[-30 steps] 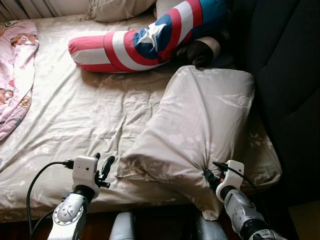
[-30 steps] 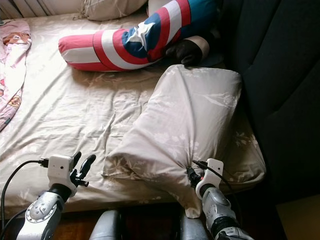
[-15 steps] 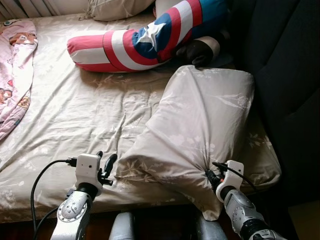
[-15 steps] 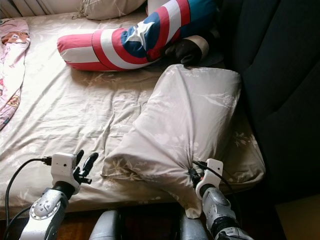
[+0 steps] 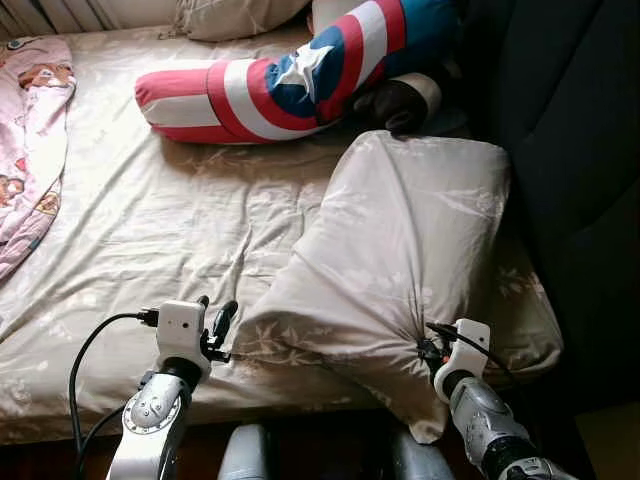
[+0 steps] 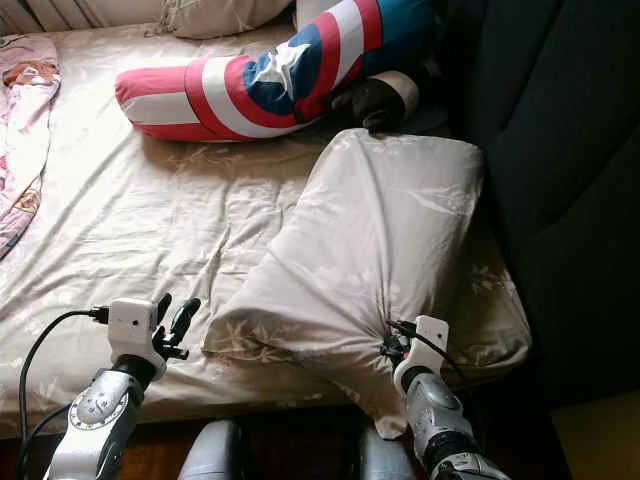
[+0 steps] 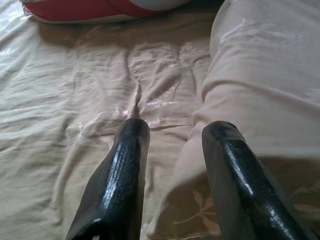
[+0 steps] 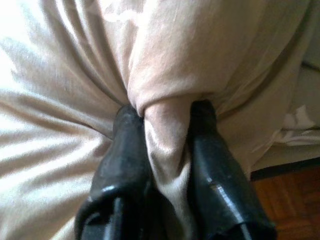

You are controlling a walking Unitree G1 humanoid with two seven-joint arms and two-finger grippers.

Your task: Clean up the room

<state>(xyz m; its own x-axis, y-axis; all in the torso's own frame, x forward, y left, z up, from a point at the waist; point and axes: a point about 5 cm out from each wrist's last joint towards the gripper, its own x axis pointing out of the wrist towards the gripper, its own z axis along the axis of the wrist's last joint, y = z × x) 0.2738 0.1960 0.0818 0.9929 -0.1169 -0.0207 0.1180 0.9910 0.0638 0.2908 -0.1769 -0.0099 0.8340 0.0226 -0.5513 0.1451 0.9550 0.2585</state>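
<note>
On the bed point(image 5: 150, 230), our right gripper point(image 8: 167, 112) pinches the pillow point(image 5: 400, 250) at its near corner; our left gripper point(image 7: 175, 132), fingers parted, sits beside the other corner. We judge the pillow needs pulling to the right next.

Sunlit bed point(image 5: 150, 230), dark headboard point(image 5: 580, 150)

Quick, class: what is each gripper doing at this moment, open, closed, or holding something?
Left gripper: open, fingers at the near corner of the beige pillow, not gripping it.
Right gripper: shut on a pinched fold of the same pillow.
</note>
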